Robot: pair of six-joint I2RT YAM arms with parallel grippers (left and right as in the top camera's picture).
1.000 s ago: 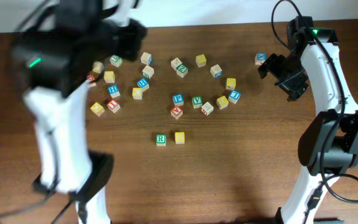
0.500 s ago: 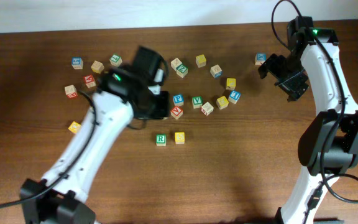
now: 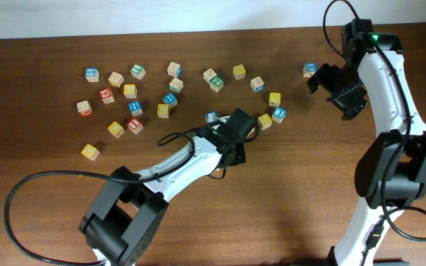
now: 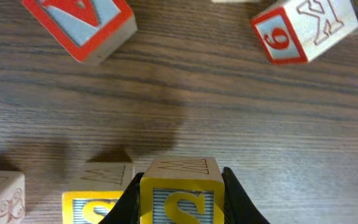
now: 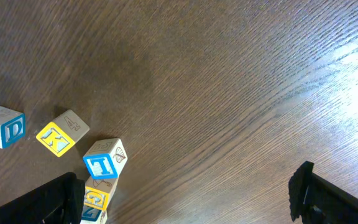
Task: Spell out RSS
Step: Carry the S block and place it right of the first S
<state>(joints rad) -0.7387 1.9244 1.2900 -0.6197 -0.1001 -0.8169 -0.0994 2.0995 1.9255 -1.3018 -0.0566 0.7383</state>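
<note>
- My left gripper (image 4: pixel 180 182) is clamped on a yellow S cube (image 4: pixel 180 204). A dark finger (image 4: pixel 128 198) presses each side, and the cube fills the gap.
- Just left of that finger in the wrist view, a second yellow S cube (image 4: pixel 95 210) sits on the table (image 4: pixel 229 106), close beside the held one. I cannot tell whether they touch.
- Farther out, two red-lettered cubes (image 4: pixel 82 25) lie well apart from the grip, at the top of that view.
- From overhead, my left arm (image 3: pixel 183 159) reaches to the table's middle and hides both S cubes.
- I cannot pick out the green R cube.
- My right gripper (image 5: pixel 188 180) hangs spread wide over bare wood, with nothing between its fingers.
</note>
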